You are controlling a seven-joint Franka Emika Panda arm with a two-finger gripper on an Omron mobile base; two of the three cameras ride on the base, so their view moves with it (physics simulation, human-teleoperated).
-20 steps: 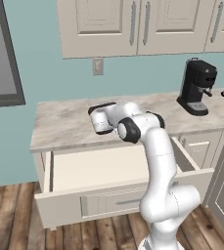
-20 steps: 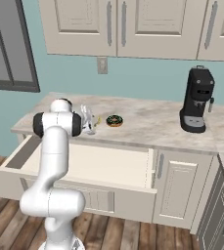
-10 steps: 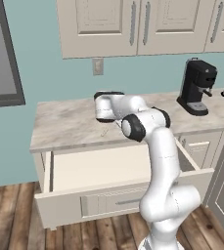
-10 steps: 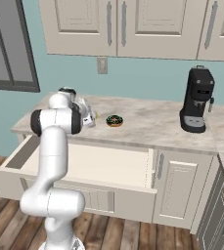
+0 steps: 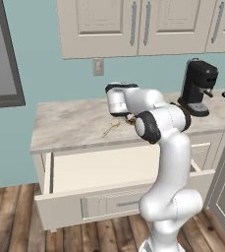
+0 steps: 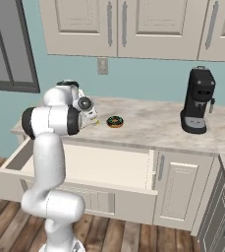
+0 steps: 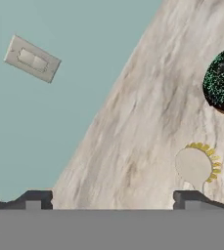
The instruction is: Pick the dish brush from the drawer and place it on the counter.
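In the left base view, the left stretch of the surface (image 5: 65,125) lies bare from the wall to its front edge, with free room there. Below that edge the drawer (image 5: 94,170) stands pulled out, its pale inside bare. The dish brush (image 5: 111,129) lies flat on the surface, just left of the arm and back from the front edge. In the hand view its round head (image 7: 195,165) rests on the marbled stone beside the right fingertip (image 7: 191,197), touched by neither fingertip; the donut (image 7: 223,80) sits near it, apart from it. The hand (image 7: 112,200) is released, fingertips wide apart with nothing between them. It hangs low over the surface, tilted toward the wall and its outlet plate (image 7: 32,58). The arm rises in front of the drawer and bends forward over the surface, the wrist just above the brush. To the right the surface runs free up to the coffee machine (image 5: 198,87).
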